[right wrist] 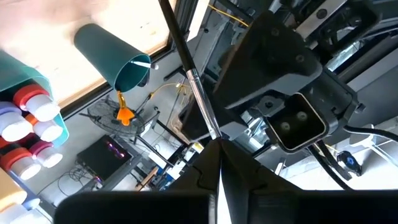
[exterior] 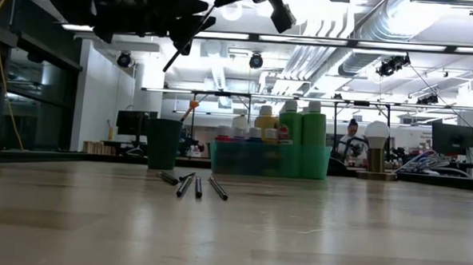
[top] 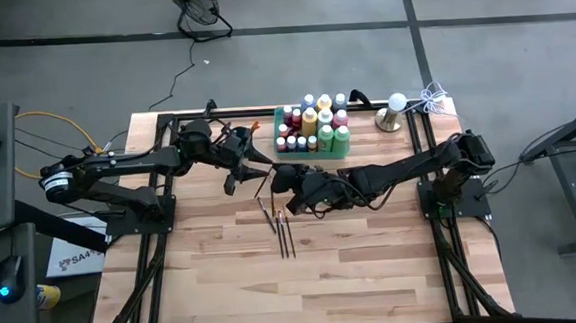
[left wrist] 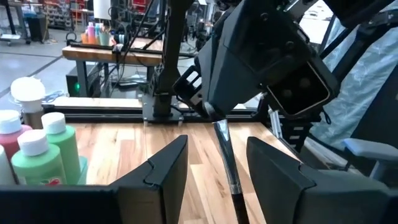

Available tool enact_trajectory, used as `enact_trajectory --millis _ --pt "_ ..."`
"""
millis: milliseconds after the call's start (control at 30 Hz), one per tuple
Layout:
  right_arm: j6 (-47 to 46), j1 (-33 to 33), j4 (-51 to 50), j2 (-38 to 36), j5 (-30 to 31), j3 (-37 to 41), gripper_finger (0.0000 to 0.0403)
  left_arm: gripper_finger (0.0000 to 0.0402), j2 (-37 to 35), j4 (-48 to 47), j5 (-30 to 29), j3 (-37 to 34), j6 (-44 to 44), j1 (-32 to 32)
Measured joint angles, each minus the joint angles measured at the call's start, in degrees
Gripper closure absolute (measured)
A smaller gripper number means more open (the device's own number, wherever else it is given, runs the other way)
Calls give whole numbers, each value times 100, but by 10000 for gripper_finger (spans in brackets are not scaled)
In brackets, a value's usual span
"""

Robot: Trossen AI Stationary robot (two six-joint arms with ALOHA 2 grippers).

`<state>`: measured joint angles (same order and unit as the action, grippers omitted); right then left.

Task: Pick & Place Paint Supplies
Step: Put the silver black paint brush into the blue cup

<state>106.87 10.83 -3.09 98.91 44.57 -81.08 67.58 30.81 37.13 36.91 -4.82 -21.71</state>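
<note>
Green tray (top: pixel 283 115) near dark cup (top: pixel 231 182) on table (top: pixel 375 266).

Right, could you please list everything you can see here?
Paint bottles: many, green, yellow, red, purple, white, in the tray.
Tray: one, translucent green, table's far side.
Cup: one, dark, beside the tray.
Orange-tipped brush: one, standing in the cup.
Loose paintbrushes: four, dark, lying mid-table.
Held paintbrush: one, dark, above the table.
Domed stand: one, white, far right corner.
Table: one, pale wood.
Left hand: open around the held paintbrush.
Right hand: shut on the held paintbrush.
</note>
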Motion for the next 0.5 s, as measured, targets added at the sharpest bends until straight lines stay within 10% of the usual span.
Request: enact_trajectory --millis 500 --pt "-12 -141 150 0 -154 0 399 240 27 80 179 0 -2 2"
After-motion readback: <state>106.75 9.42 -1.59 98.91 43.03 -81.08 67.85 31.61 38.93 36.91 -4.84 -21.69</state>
